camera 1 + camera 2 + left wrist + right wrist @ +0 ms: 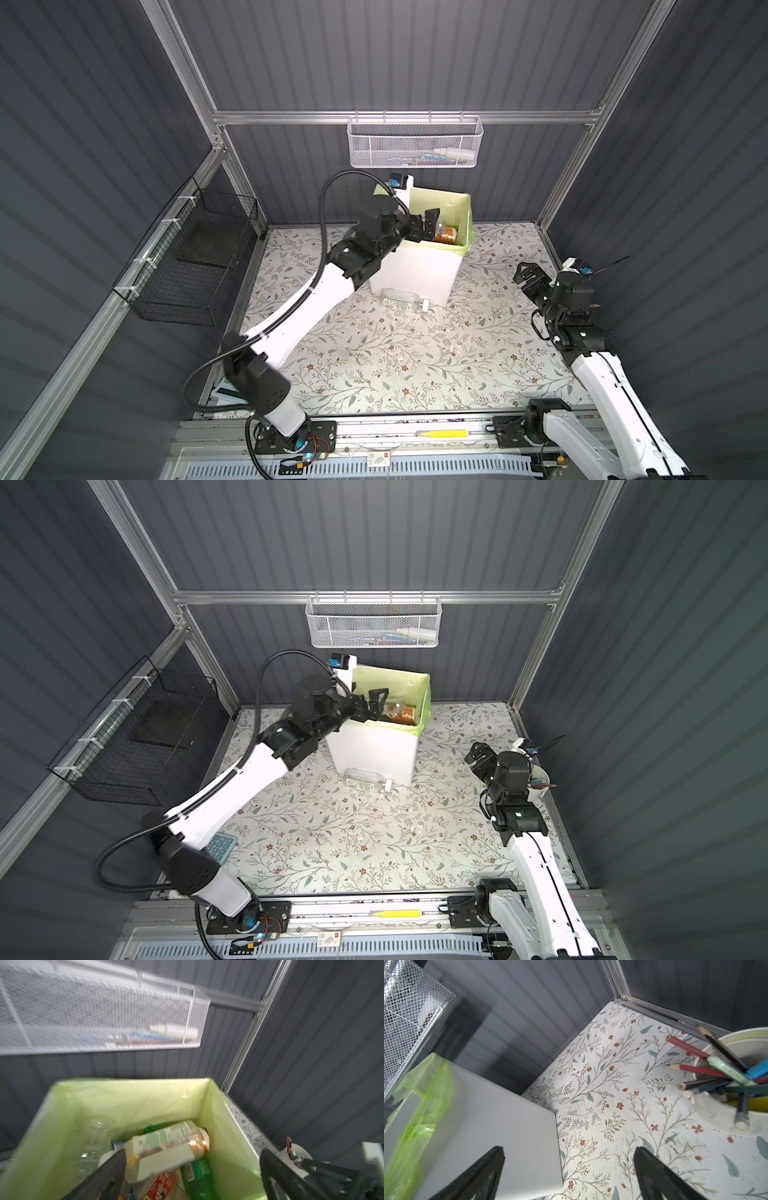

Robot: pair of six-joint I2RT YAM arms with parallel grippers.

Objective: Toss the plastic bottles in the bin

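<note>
The white bin (415, 270) (374, 750) with its lime-green bag stands at the back middle of the table. My left gripper (430, 226) (376, 704) (193, 1154) hovers over its mouth, open, holding nothing. Just below the fingers, a cream-labelled bottle with a copper band (166, 1147) lies on top of the pile inside. Under it are a green bottle (197, 1176), a red-labelled one (164, 1186) and a clear one (93, 1142). Another clear bottle (401, 301) (365, 781) lies on the table against the bin's front. My right gripper (525, 272) (478, 754) (569, 1155) is open and empty to the bin's right.
A white mesh basket (413, 143) hangs on the back rail above the bin. A black wire basket (195, 266) hangs on the left wall. A white cup of pens (540, 781) (737, 1084) stands by the right arm. A calculator (220, 848) lies under the left arm.
</note>
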